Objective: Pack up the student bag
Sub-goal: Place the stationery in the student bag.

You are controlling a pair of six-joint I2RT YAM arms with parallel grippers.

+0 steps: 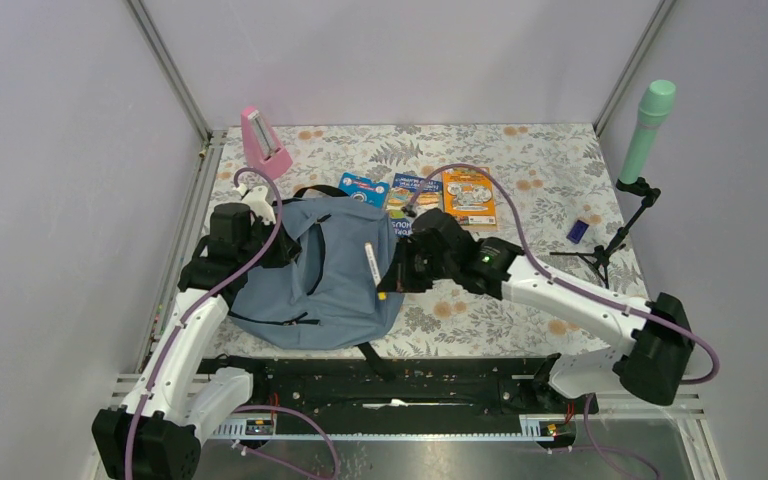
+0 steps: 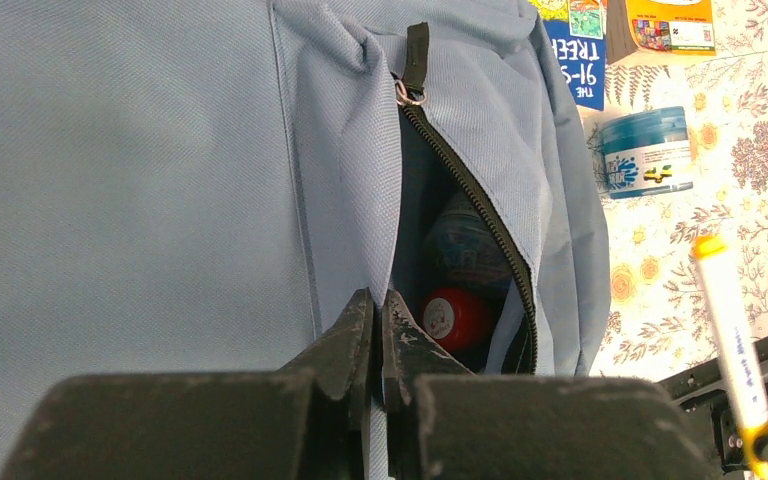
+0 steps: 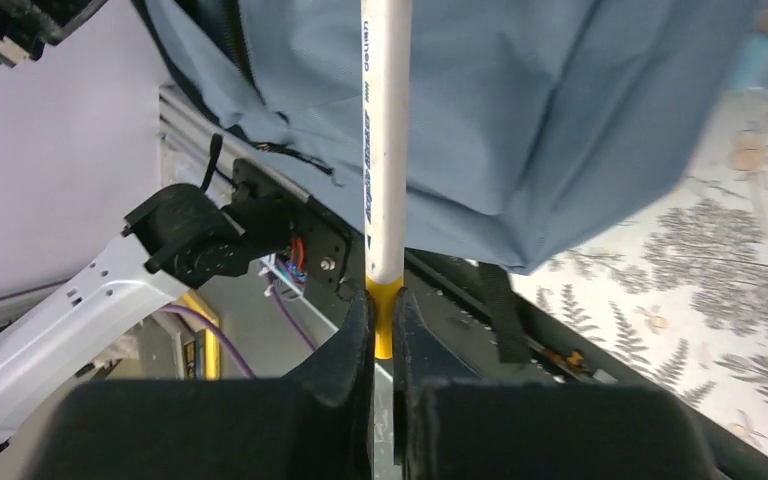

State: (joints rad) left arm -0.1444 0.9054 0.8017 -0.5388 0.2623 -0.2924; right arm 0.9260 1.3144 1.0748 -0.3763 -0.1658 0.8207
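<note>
The grey-blue student bag (image 1: 330, 290) lies flat on the table between the two arms. My left gripper (image 2: 380, 312) is shut on a fold of its fabric beside the open zipper (image 2: 470, 200). Inside the pocket I see a red round item (image 2: 455, 318) and a bluish one (image 2: 465, 245). My right gripper (image 3: 384, 312) is shut on the yellow end of a white marker (image 3: 385, 130), which it holds over the bag (image 3: 560, 120). From above, the marker (image 1: 372, 262) sits over the bag's right side, with the right gripper (image 1: 390, 285) there and the left gripper (image 1: 285, 248) at the bag's upper left.
Behind the bag lie a flat blue pack, a dark-blue book (image 1: 412, 197) and an orange book (image 1: 468, 196). A pink wedge-shaped item (image 1: 265, 145) stands back left. A green microphone (image 1: 648, 125) on a black stand and a small blue item (image 1: 578, 230) are at right.
</note>
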